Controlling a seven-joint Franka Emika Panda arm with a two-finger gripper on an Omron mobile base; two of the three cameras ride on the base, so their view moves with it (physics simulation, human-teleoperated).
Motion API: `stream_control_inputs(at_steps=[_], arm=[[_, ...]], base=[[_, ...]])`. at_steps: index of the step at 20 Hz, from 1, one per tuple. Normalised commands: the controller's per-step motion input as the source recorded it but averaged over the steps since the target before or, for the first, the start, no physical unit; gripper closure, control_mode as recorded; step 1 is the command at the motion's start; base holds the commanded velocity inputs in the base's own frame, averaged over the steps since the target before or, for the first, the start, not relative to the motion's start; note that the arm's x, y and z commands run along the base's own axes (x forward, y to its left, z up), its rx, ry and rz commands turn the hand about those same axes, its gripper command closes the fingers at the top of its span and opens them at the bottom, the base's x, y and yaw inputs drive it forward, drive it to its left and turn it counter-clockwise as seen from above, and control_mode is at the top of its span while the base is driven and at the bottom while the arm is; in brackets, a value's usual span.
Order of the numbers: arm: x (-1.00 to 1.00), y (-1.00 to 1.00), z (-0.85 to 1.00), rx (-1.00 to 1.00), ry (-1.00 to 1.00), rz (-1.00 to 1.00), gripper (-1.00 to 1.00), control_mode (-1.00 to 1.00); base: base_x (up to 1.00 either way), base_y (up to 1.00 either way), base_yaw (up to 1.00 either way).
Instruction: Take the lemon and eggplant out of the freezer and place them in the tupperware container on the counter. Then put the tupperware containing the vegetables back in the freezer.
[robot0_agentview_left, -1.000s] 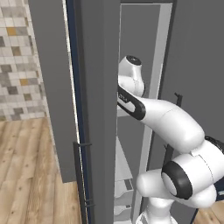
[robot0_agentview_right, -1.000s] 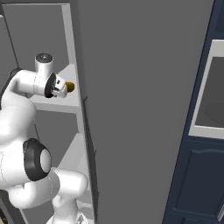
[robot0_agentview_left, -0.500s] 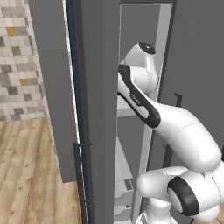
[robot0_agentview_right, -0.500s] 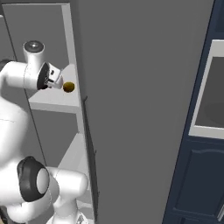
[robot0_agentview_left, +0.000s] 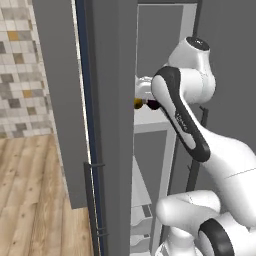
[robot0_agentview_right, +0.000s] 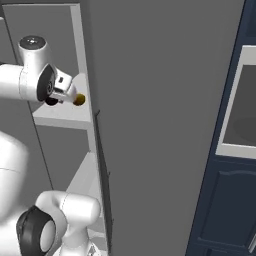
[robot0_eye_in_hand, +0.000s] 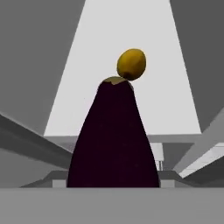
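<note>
Against a second ago, the arm has risen and drawn back toward the freezer's opening. Over the white shelf, the fingers hold the eggplant. The lemon (robot0_eye_in_hand: 131, 64) touches its far tip, with bare shelf beyond.

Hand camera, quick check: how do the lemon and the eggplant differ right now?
The eggplant is dark purple, almost black, and looms long and tapered close to the camera; the lemon is yellow-orange, rounded, and lies beyond the eggplant's stem end, looking far smaller. Only the lemon sits on the white shelf in the freezer; the eggplant is in the gripper.
</note>
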Motion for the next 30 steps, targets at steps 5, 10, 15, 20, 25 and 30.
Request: stream_control_inputs(at_steps=[5,10,15,20,25,30], arm=[[-0.59,-0.54,-0.04,-0.19,0.09,0.0,1.0,-1.0],[-0.49,-0.33,-0.19,-0.13,0.02,0.0,1.0,-1.0],[-0.28,-0.28,-0.45,-0.02,0.0,0.0,1.0,-1.0],[-0.08,-0.17,-0.25,0.0,0.0,0.0,1.0,1.0],[0.0,0.0,0.0,0.0,0.0,0.0,1.0,1.0],[0.0,0.0,0.0,0.0,0.0,0.0,1.0,1.0]], base=[[0.0,0.0,0.0],[0.0,0.0,0.0],[0.0,0.0,0.0],[-0.29,-0.1,0.0],[-1.0,-0.27,0.0],[-0.29,-0.6,0.27]])
